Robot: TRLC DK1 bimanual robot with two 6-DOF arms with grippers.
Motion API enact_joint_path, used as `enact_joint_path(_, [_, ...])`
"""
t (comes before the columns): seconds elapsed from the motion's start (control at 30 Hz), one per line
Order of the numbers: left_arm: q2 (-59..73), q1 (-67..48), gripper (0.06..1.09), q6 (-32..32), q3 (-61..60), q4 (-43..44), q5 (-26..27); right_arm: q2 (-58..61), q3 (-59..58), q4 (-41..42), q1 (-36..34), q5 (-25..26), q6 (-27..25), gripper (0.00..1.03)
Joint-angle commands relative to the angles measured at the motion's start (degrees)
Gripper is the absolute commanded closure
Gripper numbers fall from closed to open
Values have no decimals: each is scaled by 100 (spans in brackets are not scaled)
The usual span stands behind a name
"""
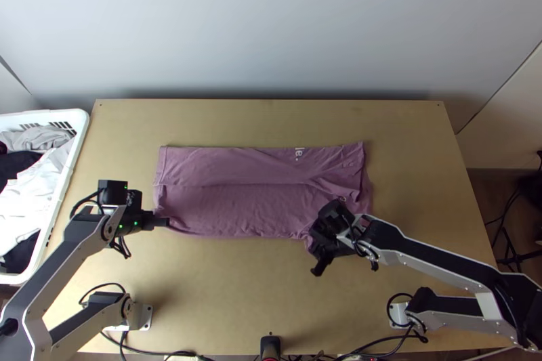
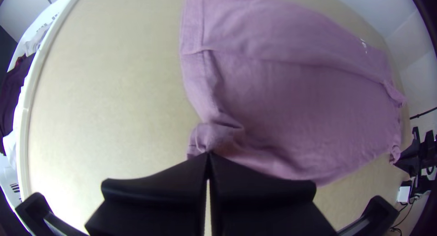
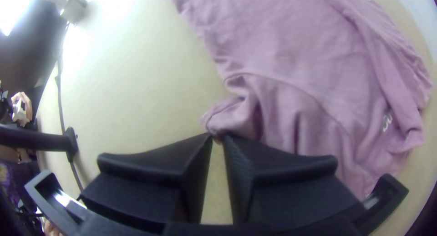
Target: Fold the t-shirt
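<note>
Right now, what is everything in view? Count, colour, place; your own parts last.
T-shirt: one, mauve, spread on the table, its far strip seemingly folded over
Table: one, light wood, under the t-shirt
Basket: one, white, left of the table's middle
Clothes: several, white, grey, black, in the basket
Wall: pale, behind
Arms: two, silver-grey and black, at both sides
Left tool, right tool: black, gripping the t-shirt's near side
</note>
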Motion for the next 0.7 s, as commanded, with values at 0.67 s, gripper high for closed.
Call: enact_joint_path(0.67, [606,258,105,163,1177,11,3,284,1858,-968,-1674,65,-666,100])
